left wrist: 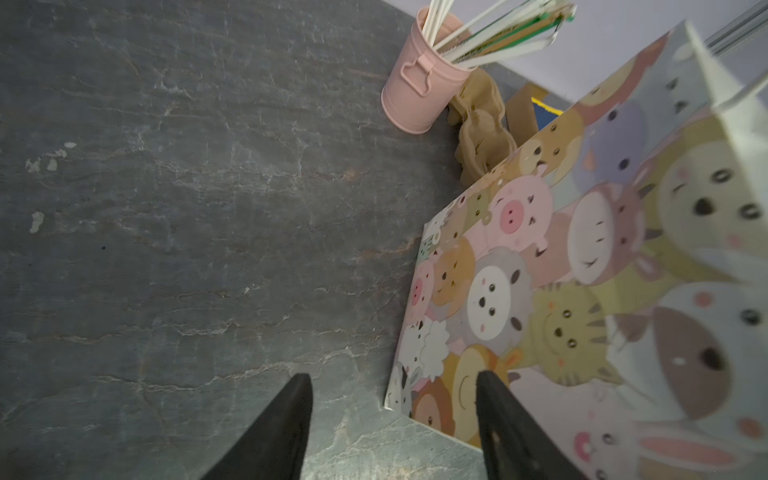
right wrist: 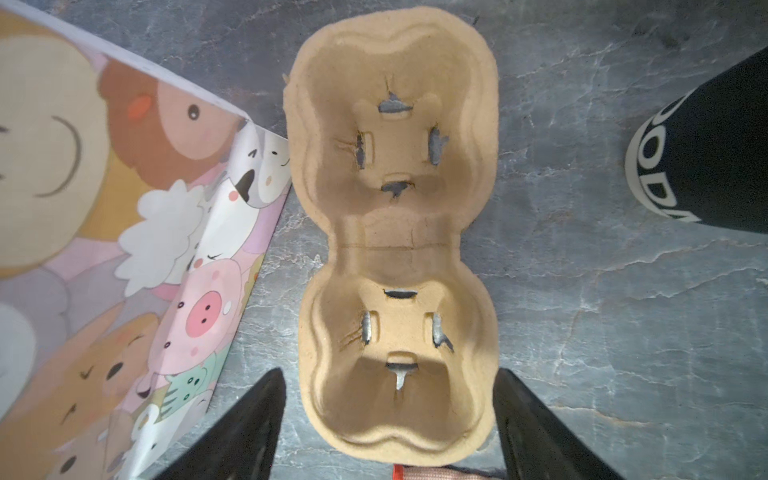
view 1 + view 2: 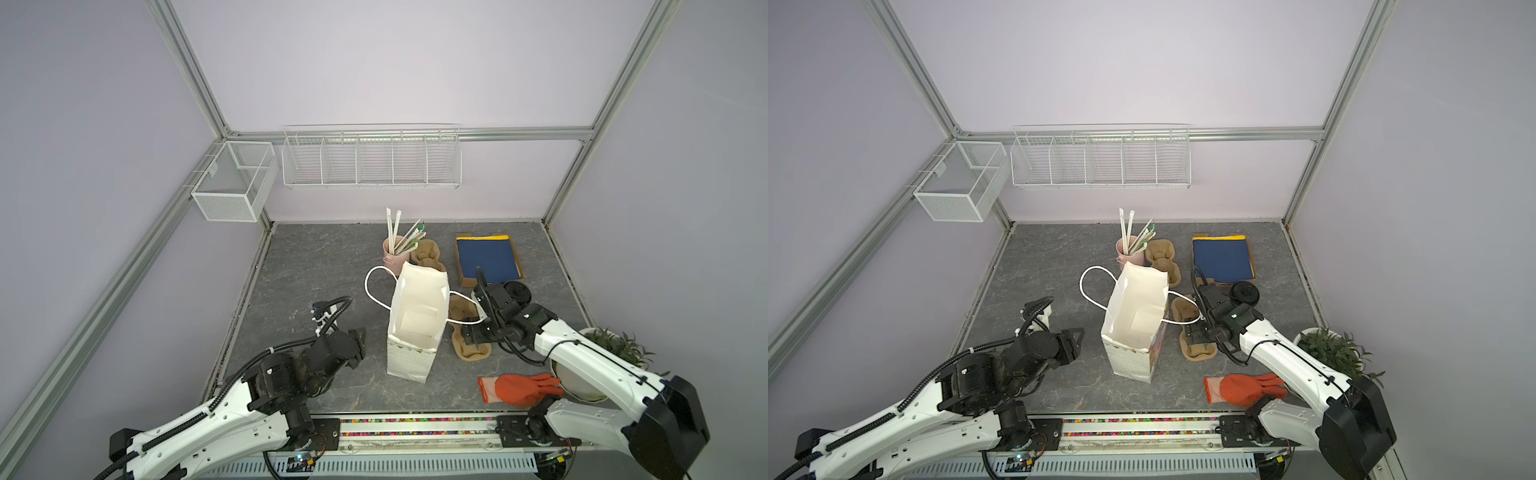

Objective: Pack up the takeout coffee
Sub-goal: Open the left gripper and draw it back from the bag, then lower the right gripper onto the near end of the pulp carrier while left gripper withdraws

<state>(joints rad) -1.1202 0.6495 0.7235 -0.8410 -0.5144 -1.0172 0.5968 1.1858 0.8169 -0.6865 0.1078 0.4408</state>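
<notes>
The takeout coffee, a black cup with white lettering and a black lid (image 3: 1245,293), stands right of the bag, partly behind my right arm (image 3: 519,291), and shows at the edge of the right wrist view (image 2: 706,166). An open white paper bag (image 3: 415,324) with cartoon animals (image 1: 582,249) stands mid-table. My right gripper (image 2: 390,376) is open, its fingers either side of one end of a brown pulp carrier (image 2: 395,249) lying beside the bag (image 3: 460,311). My left gripper (image 1: 392,376) is open and empty, held well above the table, left of the bag.
At the back stand a pink cup of straws (image 3: 392,253), a second pulp carrier (image 3: 428,253) and a box of blue sheets (image 3: 488,259). An orange glove (image 3: 515,388) and a potted plant (image 3: 615,353) lie front right. Wire baskets (image 3: 370,158) hang on the wall.
</notes>
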